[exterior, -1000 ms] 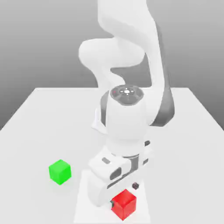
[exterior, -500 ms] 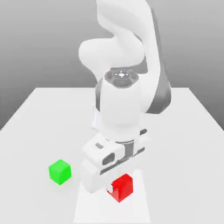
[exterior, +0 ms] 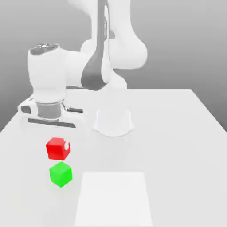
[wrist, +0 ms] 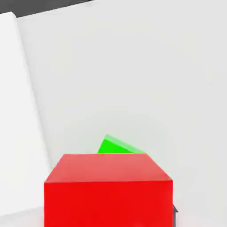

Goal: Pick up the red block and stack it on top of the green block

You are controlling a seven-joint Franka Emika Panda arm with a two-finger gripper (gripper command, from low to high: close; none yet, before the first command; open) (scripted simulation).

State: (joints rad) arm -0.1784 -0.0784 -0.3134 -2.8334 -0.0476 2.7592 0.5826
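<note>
My jaws, at the gripper (exterior: 59, 146), were closed on the glossy red cube (exterior: 56, 150). The glossy green cube (exterior: 60, 174) lay on the pale table (exterior: 177, 168), apparently below my load and turned relative to it, requiring alignment before lowering.

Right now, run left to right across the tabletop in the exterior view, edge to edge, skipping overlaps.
Pale grey table's left edge → glossy bright-green cube → flat white panel → table's right edge.
</note>
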